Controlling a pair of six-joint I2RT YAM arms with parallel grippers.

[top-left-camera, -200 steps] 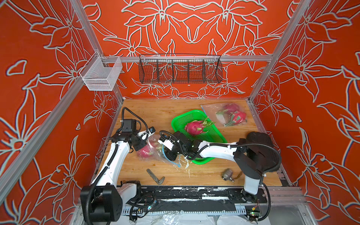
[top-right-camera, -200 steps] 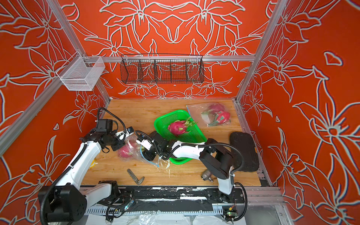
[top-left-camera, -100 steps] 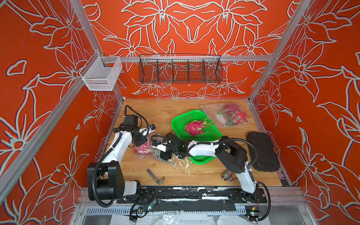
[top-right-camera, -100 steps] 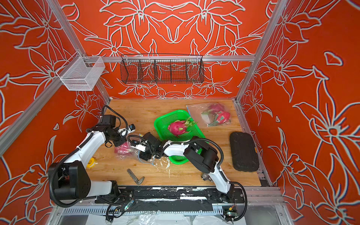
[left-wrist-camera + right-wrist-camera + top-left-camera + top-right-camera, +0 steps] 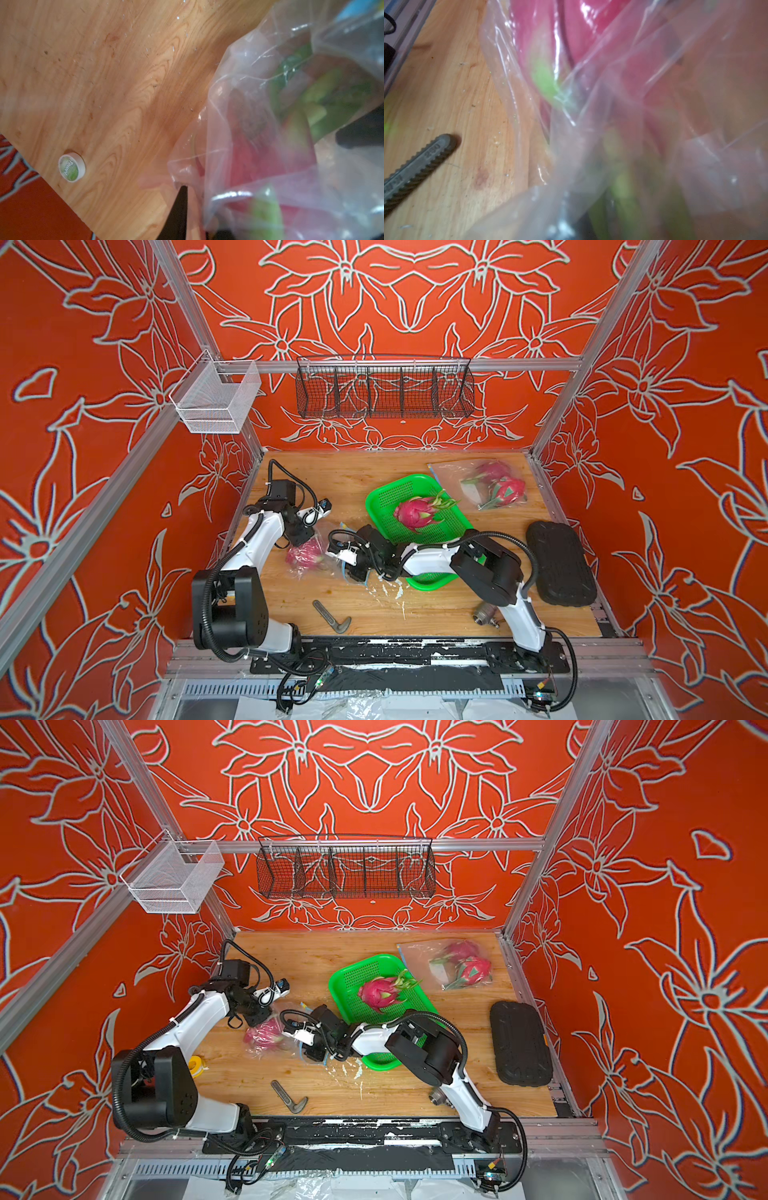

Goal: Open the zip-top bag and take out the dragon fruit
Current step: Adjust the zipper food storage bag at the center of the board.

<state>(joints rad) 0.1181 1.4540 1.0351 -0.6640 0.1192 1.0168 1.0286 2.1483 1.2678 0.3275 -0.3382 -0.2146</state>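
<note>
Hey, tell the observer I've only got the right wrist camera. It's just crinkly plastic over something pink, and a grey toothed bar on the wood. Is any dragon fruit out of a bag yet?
Observer: Yes. One dragon fruit lies bare in the green basket at mid-table.
Operator: Is there another bag?
Observer: A second bag in the far right corner holds two more fruits.
Operator: And the left claw?
Observer: The left claw is down at the far side of the near bag, right above its fruit.
</note>
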